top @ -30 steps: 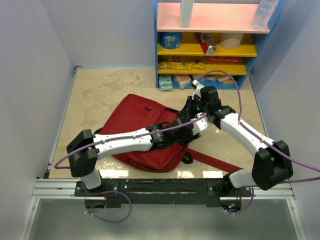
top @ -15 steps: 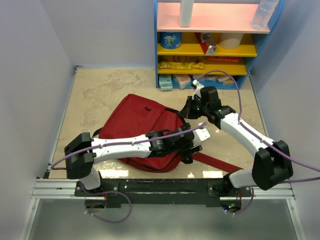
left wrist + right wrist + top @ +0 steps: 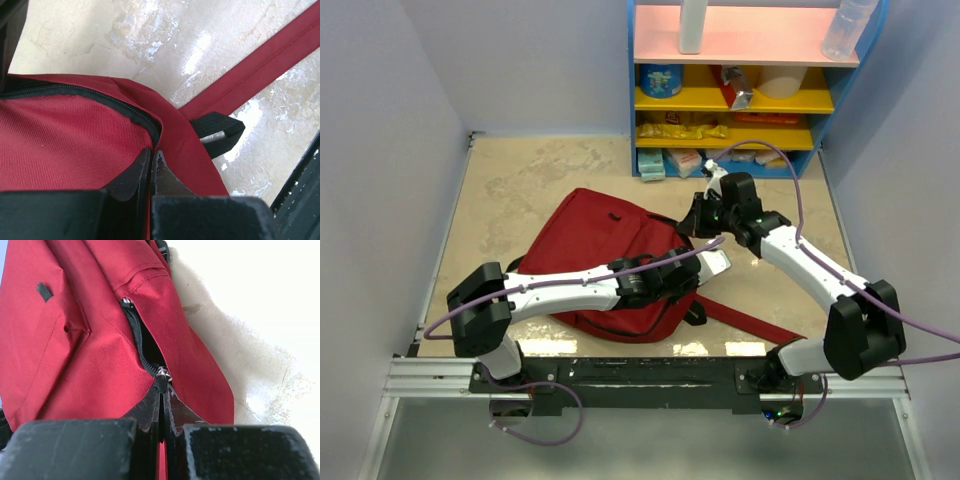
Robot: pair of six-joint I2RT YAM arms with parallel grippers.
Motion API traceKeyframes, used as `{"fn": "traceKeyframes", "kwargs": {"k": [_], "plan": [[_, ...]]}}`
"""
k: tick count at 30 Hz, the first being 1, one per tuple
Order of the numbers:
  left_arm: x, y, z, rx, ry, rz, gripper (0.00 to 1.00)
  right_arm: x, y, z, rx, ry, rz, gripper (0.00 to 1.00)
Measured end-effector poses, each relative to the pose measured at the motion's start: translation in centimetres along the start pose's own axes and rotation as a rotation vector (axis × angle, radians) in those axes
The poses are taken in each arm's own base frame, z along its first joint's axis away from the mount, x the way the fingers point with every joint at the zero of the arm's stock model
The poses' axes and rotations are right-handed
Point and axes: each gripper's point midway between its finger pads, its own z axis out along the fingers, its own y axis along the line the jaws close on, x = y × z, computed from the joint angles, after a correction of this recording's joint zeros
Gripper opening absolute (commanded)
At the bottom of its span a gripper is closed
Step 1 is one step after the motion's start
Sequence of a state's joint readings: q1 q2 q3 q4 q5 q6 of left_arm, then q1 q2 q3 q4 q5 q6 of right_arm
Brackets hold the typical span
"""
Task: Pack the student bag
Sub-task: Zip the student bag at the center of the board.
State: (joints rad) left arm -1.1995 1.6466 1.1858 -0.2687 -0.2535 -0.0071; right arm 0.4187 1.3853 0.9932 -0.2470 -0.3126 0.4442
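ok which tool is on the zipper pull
The right tool: its shut tips pinch the zipper pull on the student bag. The left tool is shut at the bag's red edge, near the black loop.

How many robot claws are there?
2. The left claw is shut at the near right corner of the red bag; the right claw pinches its zipper pull farther back.

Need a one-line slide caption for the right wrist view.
Right gripper shut on the zipper pull of the red student bag, its opening slightly agape.
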Motion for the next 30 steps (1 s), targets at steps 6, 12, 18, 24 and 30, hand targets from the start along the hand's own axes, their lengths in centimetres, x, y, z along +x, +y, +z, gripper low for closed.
{"fn": "traceKeyframes", "kwargs": {"k": [6,12,18,24,30], "plan": [[-0.2,-0.9,-0.2,0.043,-0.008,0.033,0.00,-0.8,0.6,1.3,-0.026,0.049,-0.008,0.00],[-0.7,-1.8,-0.8,0.055,-0.026,0.111,0.00,-0.4,1.3,3.0,-0.068,0.165,-0.015,0.00],[-0.6,-2.0,-1.0,0.052,-0.023,0.159,0.00,0.4,1.4,4.6,-0.095,0.244,0.003,0.00],[-0.4,-2.4,-1.4,0.054,-0.018,0.179,0.00,0.9,1.5,4.7,-0.101,0.284,0.012,0.00],[-0.4,-2.9,-2.1,0.035,-0.018,0.232,0.00,0.3,2.1,4.2,-0.088,0.306,0.018,0.00]]}}
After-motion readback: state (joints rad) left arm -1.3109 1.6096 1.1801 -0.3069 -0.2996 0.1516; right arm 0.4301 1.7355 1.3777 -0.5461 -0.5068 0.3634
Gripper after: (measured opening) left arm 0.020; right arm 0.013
